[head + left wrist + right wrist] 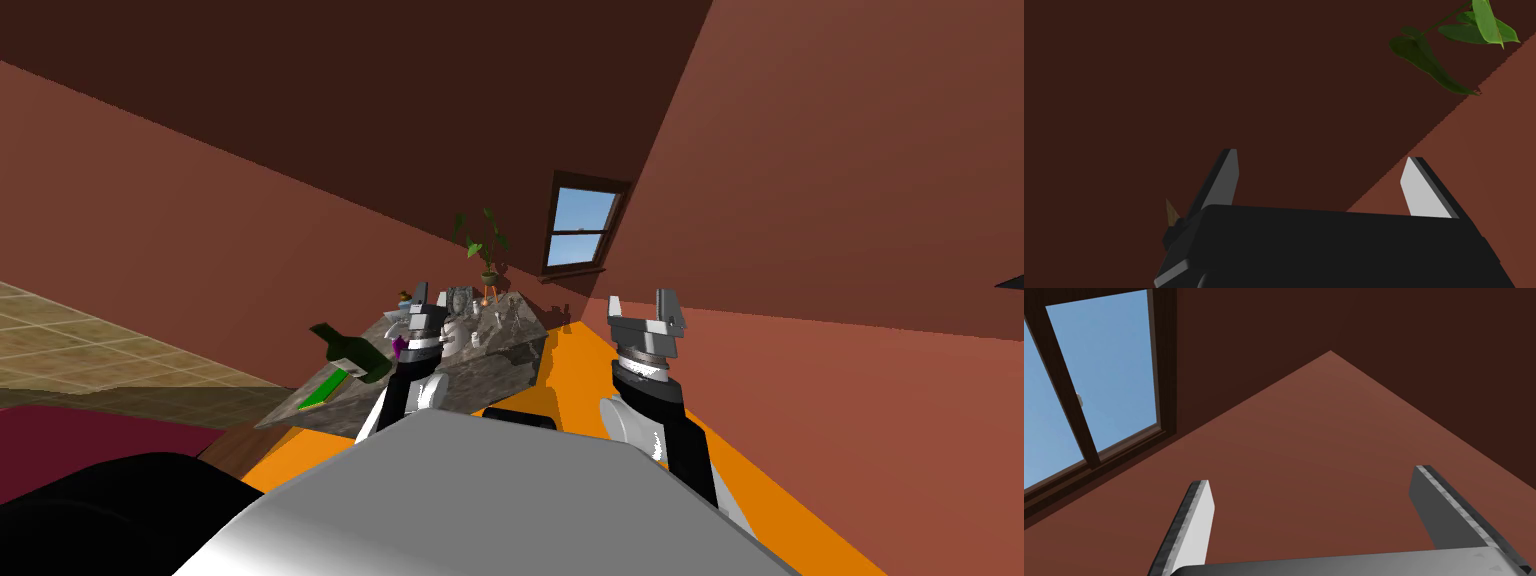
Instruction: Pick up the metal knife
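Knife cannot be singled out among the small grey items on the grey marbled counter (490, 370); its long axis cannot be told. Left claw (430, 298) is held open above that clutter, so it is judged nearer. Right claw (646, 304) is open too, off the counter's side and pointing upward.

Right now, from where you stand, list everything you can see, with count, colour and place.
Table: one, mottled grey top, straight ahead.
Bottle: one, dark green with a whitish label, at the table's left end.
Small items: several, grey and white, crowded mid-table, too small to tell apart.
Plant: one, green leaves, at the table's far end.
Window: one, dark frame, blue sky, beyond the table.
Floor: orange, right of the table.
Left hand: open, over the table.
Right hand: open, raised above the orange floor.
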